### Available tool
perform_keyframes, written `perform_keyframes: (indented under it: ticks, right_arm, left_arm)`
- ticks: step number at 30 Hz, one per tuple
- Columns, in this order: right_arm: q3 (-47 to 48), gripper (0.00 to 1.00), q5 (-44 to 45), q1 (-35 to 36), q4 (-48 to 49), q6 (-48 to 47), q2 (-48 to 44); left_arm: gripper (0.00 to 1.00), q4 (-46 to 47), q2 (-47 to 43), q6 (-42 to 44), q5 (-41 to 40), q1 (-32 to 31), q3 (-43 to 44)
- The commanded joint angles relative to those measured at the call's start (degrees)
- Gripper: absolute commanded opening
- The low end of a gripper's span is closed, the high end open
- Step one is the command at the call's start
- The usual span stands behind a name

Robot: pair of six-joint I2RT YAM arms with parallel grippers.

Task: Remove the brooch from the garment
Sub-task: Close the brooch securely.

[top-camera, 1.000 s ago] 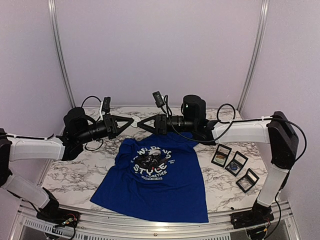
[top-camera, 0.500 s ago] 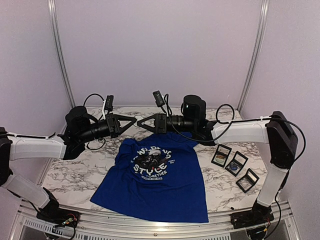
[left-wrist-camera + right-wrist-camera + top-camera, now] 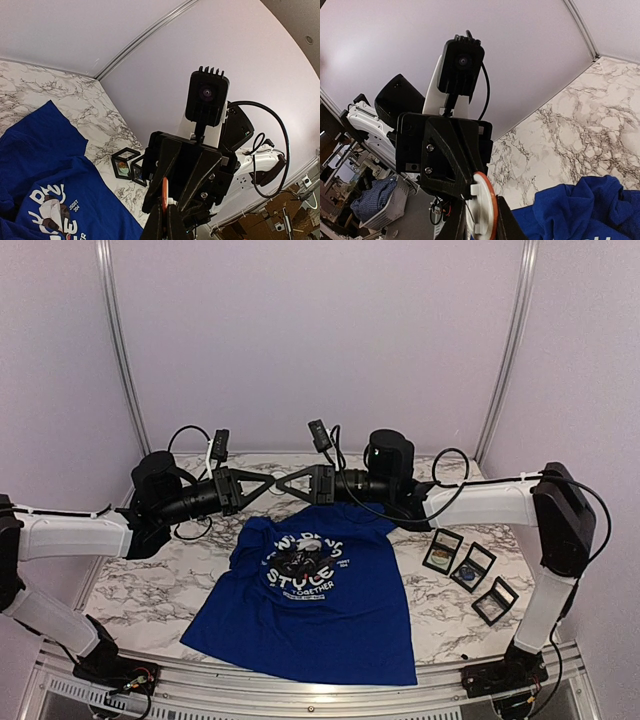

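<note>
Left hand (image 3: 266,484): raised off the counter (image 3: 150,590), pointing to the robot's right, with its fingers pressed fully together. In the left wrist view a thin orange edge stands up from between the fingertips. This is the brooch (image 3: 482,212), gripped by its faces and seen edge-on. Right hand (image 3: 283,483): level with the left hand and pointing straight at it, so that the two hands meet tip to tip. In the right wrist view the brooch shows as a small round disc with a white face and an orange rim, set upright between the right fingers. These fingers stand close on either side of the disc with only a narrow gap. Whether they press on the disc cannot be told from the pictures. Brooch position: in the air between the two hands, above the far end of the T-shirt (image 3: 320,610) near its collar, and clear of the cloth. T-shirt position: spread on the middle of the counter with the print facing up, the collar toward the far wall and the hem at the near edge. The fabric by the collar is bunched into folds below the right hand. Other items: three small black-framed boxes (image 3: 472,567) lie in a diagonal row on the counter to the right of the T-shirt, apart from it.
</note>
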Motion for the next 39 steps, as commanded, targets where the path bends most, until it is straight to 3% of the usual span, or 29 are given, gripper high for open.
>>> perform_keyframes:
  ticks: [1, 7, 24, 39]
  right_arm:
    - [-0.51, 0.14, -0.62, -0.29, 1.99, 0.51, -0.37]
    - [-0.31, 0.08, -0.73, -0.29, 1.83, 1.01, -0.48]
    - [0.38, 0.03, 1.02, -0.27, 0.3, 2.32, -0.51]
    - [-0.31, 0.02, -0.75, -0.38, 7.15, 9.86, 1.83]
  left_arm:
    - [0.0, -1.97, -1.15, 1.35, 0.06, -0.58, 1.25]
    - [0.0, -2.47, -1.69, 2.31, -0.28, -1.01, 1.45]
    - [0.0, -3.41, -3.02, 4.77, -1.72, -2.24, 1.59]
    - [0.0, 0.1, -4.61, 5.6, -1.97, -3.34, 0.13]
